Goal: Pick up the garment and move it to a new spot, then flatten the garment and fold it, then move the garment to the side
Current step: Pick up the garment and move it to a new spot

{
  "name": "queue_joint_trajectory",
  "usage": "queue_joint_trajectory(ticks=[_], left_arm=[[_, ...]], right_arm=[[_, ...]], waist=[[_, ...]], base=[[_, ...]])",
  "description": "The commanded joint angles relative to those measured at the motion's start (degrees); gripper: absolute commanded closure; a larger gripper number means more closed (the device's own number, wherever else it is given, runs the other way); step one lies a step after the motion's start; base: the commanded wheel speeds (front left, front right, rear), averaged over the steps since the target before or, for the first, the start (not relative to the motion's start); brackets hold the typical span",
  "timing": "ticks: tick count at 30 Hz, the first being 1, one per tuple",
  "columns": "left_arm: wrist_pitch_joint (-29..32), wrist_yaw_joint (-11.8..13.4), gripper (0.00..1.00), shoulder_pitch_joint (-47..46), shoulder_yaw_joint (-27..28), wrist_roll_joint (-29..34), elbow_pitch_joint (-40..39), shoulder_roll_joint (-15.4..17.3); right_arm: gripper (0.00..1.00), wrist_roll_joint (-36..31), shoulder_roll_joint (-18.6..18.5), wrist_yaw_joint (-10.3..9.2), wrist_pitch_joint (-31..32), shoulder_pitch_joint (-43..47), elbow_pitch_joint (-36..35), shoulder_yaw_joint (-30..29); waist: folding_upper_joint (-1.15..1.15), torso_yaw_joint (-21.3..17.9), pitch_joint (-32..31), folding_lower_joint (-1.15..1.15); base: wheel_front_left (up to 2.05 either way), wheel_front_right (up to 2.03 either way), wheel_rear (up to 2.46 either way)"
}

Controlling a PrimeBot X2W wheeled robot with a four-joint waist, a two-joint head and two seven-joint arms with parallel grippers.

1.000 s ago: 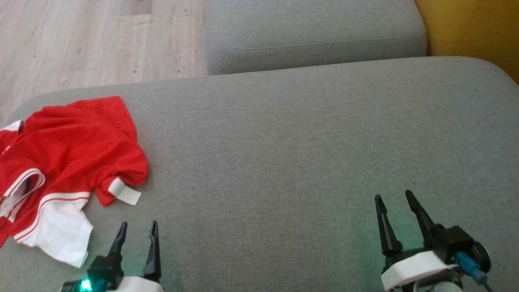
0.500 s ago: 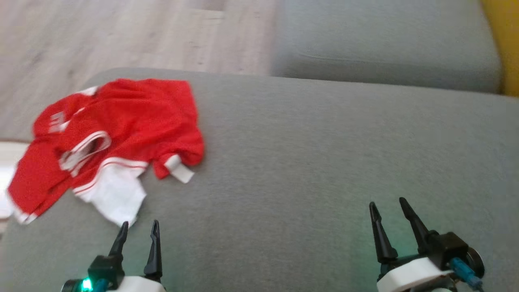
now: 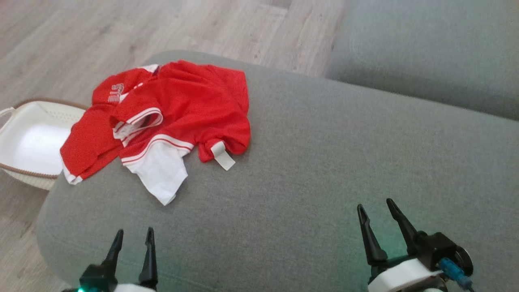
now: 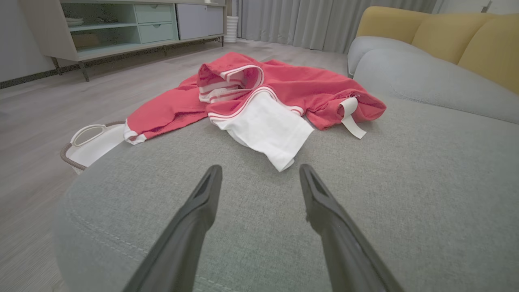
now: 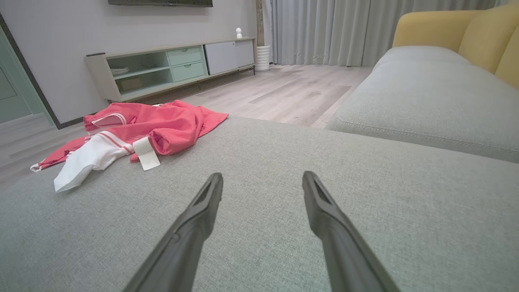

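As it lies crumpled, red-and-white jersey (image 3: 190, 97): ten o'clock on the grey sofa cushion (image 3: 324, 162), one corner over the edge by the white basket (image 3: 24, 142);
Left gripper (image 3: 134, 231): fingers spread, empty; nearer, so likely picks first;
Right gripper (image 3: 375, 204): fingers spread, empty; bare cushion ahead suits the new spot

Red, white-striped garment (image 3: 190, 101); grey sofa (image 3: 324, 162); white basket (image 3: 24, 142)

The garment (image 3: 194, 93) lies on the cushion's (image 3: 324, 162) far left corner, a basket (image 3: 28, 140) on the floor (image 3: 81, 36) beside it.
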Motion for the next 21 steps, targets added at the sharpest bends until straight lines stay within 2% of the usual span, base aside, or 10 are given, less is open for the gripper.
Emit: queue_joint_trajectory(ticks=[1, 6, 9, 12, 15, 16, 21], left_arm=[[-0.6, -0.4, 0.00, -4.2, 1.1, -0.9, -2.2, 0.4], [1.4, -1.4, 0.00, -13.4, -1.9, -4.0, -3.6, 2.9], [4.5, -1.5, 0.00, -20.9, -5.6, -7.1, -4.4, 5.5], [9.0, -1.5, 0.00, -28.7, -10.7, -12.0, -3.8, 9.6], [13.7, -1.5, 0.00, -35.9, -14.5, -16.2, -1.3, 13.8], [13.7, -1.5, 0.00, -35.9, -14.5, -16.2, -1.3, 13.8], [21.4, -1.5, 0.00, -44.0, -19.6, -24.1, 5.9, 17.7]], right_arm=[[0.00, -0.5, -0.4, 0.44, -0.8, -3.6, -1.9, 1.6], [0.00, -3.1, -0.4, 0.44, -0.8, -7.4, -2.7, 1.2], [0.00, -5.0, -0.5, 0.44, -0.8, -10.6, -3.3, 1.1], [0.00, -6.0, -0.8, 0.44, -0.8, -13.8, -3.9, 1.3], [0.00, -6.5, -1.1, 0.44, -0.8, -16.5, -4.5, 1.7], [0.00, -6.5, -1.1, 0.44, -0.8, -16.5, -4.5, 1.7], [0.00, -6.7, -1.3, 0.44, -0.8, -19.9, -5.3, 2.8]], waist=[[0.00, -1.0, 2.3, 0.01], [0.00, -3.8, 9.2, 0.01], [0.00, -5.8, 14.3, 0.01], [0.00, -7.5, 18.8, 0.01], [0.00, -8.9, 22.3, 0.01], [0.00, -8.9, 22.3, 0.01], [0.00, -11.3, 26.3, 0.01]], base=[[0.00, 0.00, 0.00], [0.00, 0.00, 0.00], [0.00, 0.00, 0.00], [0.00, 0.00, 0.00], [0.00, 0.00, 0.00], [0.00, 0.00, 0.00], [0.00, 0.00, 0.00]])
